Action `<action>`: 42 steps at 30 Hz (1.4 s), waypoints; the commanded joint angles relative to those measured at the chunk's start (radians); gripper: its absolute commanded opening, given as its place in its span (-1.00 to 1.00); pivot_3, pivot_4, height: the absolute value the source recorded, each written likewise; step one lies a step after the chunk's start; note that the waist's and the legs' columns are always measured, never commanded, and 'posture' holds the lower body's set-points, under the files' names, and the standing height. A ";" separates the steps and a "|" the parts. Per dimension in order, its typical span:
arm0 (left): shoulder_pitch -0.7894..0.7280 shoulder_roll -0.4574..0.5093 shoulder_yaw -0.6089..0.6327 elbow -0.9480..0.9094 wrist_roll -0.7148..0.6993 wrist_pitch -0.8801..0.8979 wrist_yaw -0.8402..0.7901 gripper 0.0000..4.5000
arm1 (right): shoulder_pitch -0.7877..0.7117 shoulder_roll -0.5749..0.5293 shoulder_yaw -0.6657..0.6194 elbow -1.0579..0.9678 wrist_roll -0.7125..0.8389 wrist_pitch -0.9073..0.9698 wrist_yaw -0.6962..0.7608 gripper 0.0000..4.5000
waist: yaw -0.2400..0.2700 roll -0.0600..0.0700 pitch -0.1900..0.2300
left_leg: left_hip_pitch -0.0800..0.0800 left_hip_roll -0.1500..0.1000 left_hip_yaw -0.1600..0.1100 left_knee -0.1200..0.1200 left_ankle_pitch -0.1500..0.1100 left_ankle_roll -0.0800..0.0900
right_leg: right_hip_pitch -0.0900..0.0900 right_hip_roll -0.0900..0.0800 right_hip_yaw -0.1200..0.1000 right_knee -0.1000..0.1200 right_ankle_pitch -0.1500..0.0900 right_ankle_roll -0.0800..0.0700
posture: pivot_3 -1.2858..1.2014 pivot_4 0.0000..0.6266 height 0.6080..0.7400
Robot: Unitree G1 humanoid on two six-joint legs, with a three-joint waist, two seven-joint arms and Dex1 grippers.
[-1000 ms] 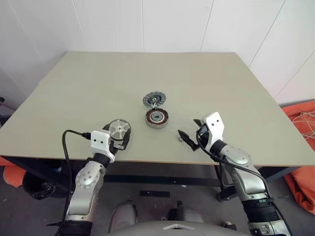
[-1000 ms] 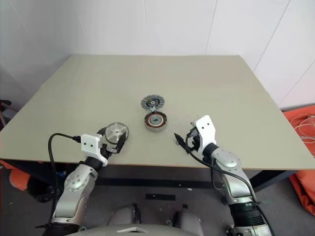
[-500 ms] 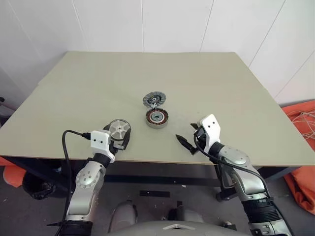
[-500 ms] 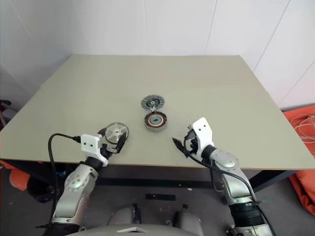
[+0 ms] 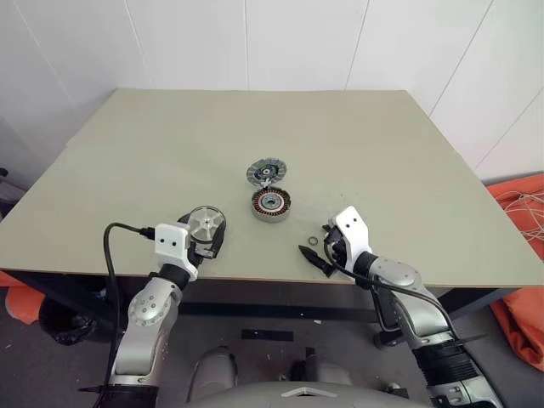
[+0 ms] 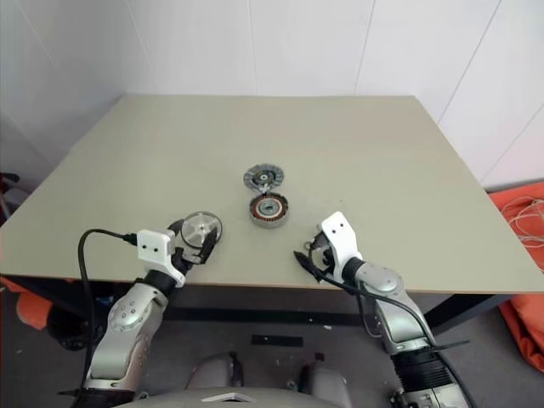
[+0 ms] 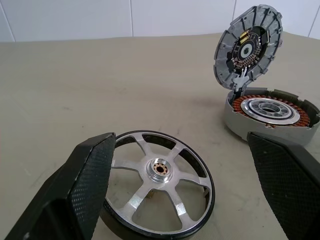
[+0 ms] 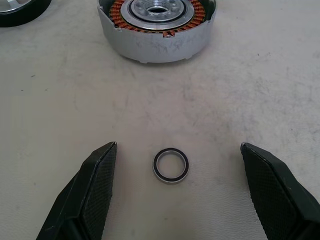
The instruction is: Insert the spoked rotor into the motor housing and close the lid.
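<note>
One spoked rotor [image 7: 159,189], one motor housing [image 5: 271,204], one lid [image 5: 266,171], one ring [image 8: 171,165].

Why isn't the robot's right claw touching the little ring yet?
Apart. In the right wrist view the small ring lies on the table midway inside the open right gripper, bare table showing on both sides.

Silver spoked rotor [image 7: 159,195] – copper-ringed grey motor housing [image 7: 270,114] – ribbed grey lid [image 7: 248,47]
</note>
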 commanded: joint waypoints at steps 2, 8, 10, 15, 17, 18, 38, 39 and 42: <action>-0.003 -0.002 0.001 -0.055 -0.007 0.003 0.003 0.99 | -0.029 -0.003 -0.004 0.006 0.002 0.007 0.004 1.00 | 0.000 0.000 0.000 | 0.000 0.000 0.000 0.000 0.000 0.000 | 0.000 0.000 0.000 0.000 0.000 0.000 | 0.03 -1.00 1.00; -0.008 -0.004 -0.004 -0.061 -0.003 0.009 0.005 1.00 | -0.039 0.002 -0.005 0.018 0.005 0.014 0.004 0.45 | 0.000 0.000 0.000 | 0.000 0.000 0.000 0.000 0.000 0.000 | 0.001 0.000 0.000 0.000 0.000 0.000 | 0.03 -1.00 1.00; -0.007 -0.005 -0.005 -0.059 -0.002 0.007 0.005 1.00 | -0.038 0.001 -0.005 0.017 0.005 0.016 0.005 0.14 | 0.000 0.000 0.000 | 0.000 0.000 0.000 0.000 0.000 0.000 | 0.001 0.000 0.000 0.000 0.000 0.000 | 0.03 -1.00 1.00; -0.007 -0.003 -0.002 -0.044 -0.002 -0.006 -0.002 1.00 | -0.039 0.001 -0.006 0.012 0.005 0.020 0.002 -0.61 | 0.000 0.000 0.000 | 0.000 0.000 0.000 0.000 0.000 0.000 | 0.001 0.000 0.000 0.000 0.000 0.001 | 0.03 -1.00 1.00; -0.007 -0.003 0.000 -0.037 -0.002 -0.013 -0.005 1.00 | -0.040 0.001 -0.008 0.010 0.006 0.021 0.001 -0.74 | 0.000 0.000 0.000 | 0.000 0.000 0.000 0.000 0.000 0.000 | 0.001 0.000 0.000 0.000 0.000 0.001 | 0.03 -1.00 1.00; -0.006 -0.002 0.000 -0.033 -0.003 -0.017 -0.007 1.00 | -0.040 0.000 -0.008 0.009 0.006 0.022 0.001 -0.74 | 0.000 0.000 0.000 | 0.000 0.000 0.000 0.000 0.000 0.000 | 0.001 0.000 0.000 0.000 0.000 0.001 | 0.03 -1.00 1.00; -0.010 -0.004 -0.004 -0.030 -0.003 -0.012 -0.013 1.00 | -0.249 0.081 0.086 -0.009 -0.022 0.082 -0.015 -0.74 | -0.001 0.000 0.000 | 0.000 0.000 0.000 0.000 0.000 0.000 | 0.000 0.000 0.000 0.001 0.001 -0.002 | 0.03 -1.00 1.00; -0.010 -0.005 -0.005 -0.034 -0.002 -0.009 -0.011 1.00 | -0.262 0.089 0.096 0.006 -0.027 0.079 -0.014 -0.74 | -0.002 0.000 0.000 | 0.000 0.000 0.000 0.000 0.000 0.000 | 0.000 0.000 0.000 0.001 0.001 -0.002 | 0.03 -1.00 1.00; -0.011 -0.007 -0.009 -0.041 -0.001 -0.002 -0.007 1.00 | -0.294 0.112 0.114 0.054 -0.040 0.063 -0.013 -0.74 | -0.004 0.000 0.000 | 0.000 0.000 0.000 0.000 0.000 0.000 | -0.001 0.000 0.000 0.001 0.001 -0.002 | 0.03 -1.00 1.00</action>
